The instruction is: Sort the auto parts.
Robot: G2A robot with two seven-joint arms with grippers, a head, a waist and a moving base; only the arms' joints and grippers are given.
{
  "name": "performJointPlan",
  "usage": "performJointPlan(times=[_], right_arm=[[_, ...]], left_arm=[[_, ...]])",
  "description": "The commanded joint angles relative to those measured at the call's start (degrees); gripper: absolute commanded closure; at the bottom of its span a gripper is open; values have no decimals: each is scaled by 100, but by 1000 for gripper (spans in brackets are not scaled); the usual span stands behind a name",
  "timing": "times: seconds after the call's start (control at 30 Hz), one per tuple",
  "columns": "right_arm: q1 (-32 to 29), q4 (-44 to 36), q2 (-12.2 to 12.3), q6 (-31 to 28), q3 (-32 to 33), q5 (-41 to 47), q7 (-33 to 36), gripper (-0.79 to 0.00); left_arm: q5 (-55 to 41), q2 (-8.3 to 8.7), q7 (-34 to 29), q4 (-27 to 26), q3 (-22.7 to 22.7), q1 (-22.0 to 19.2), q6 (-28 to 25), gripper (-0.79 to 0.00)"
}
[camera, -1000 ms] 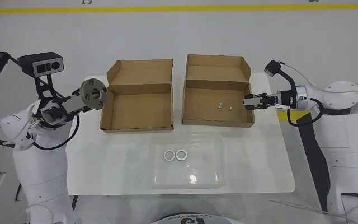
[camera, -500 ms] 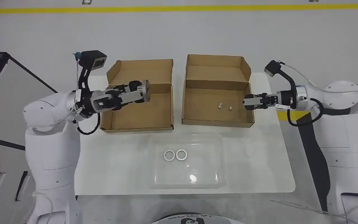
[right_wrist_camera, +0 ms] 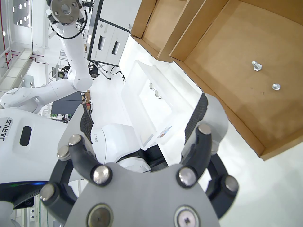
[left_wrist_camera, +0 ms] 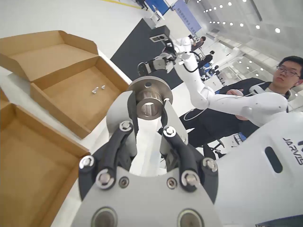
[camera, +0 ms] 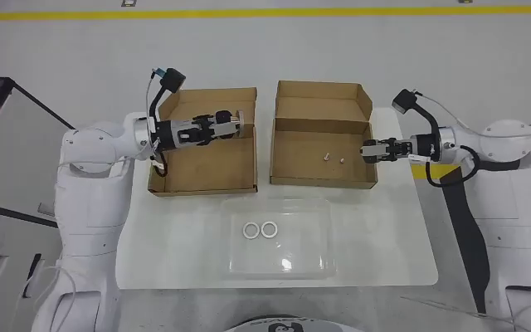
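Note:
My left gripper (camera: 234,124) is shut on a grey metal flanged hub (left_wrist_camera: 149,98), its fingers clamped on the hub's narrow collar. It hangs over the back of the left cardboard box (camera: 203,170). The hub's round flange (right_wrist_camera: 64,9) faces the right wrist camera. Two small silver bolts (camera: 325,155) (right_wrist_camera: 256,66) lie in the right cardboard box (camera: 299,166). My right gripper (camera: 365,151) (right_wrist_camera: 144,116) is open and holds nothing, its fingertips just over that box's right wall. Two white rings (camera: 259,229) lie in the clear plastic tray (camera: 315,257).
The two boxes stand side by side at the back of the white table (camera: 390,241), their lids folded back. The clear tray sits in front of them, near the table's front edge. A person sits behind the robot in the left wrist view.
The left arm has swung in from beyond the table's left edge to above the left box, carrying the hub. The right arm has stayed still.

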Motion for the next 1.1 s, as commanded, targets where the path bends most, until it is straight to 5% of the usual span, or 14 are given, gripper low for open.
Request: performJointPlan(times=[0.0, 1.07], right_arm=[[0, 0, 0, 0, 0, 1, 0, -785], [0, 0, 0, 0, 0, 1, 0, -785]], left_arm=[[406, 27, 1, 146, 91, -86, -59, 0], [3505, 119, 704, 2083, 1864, -1049, -446, 0]])
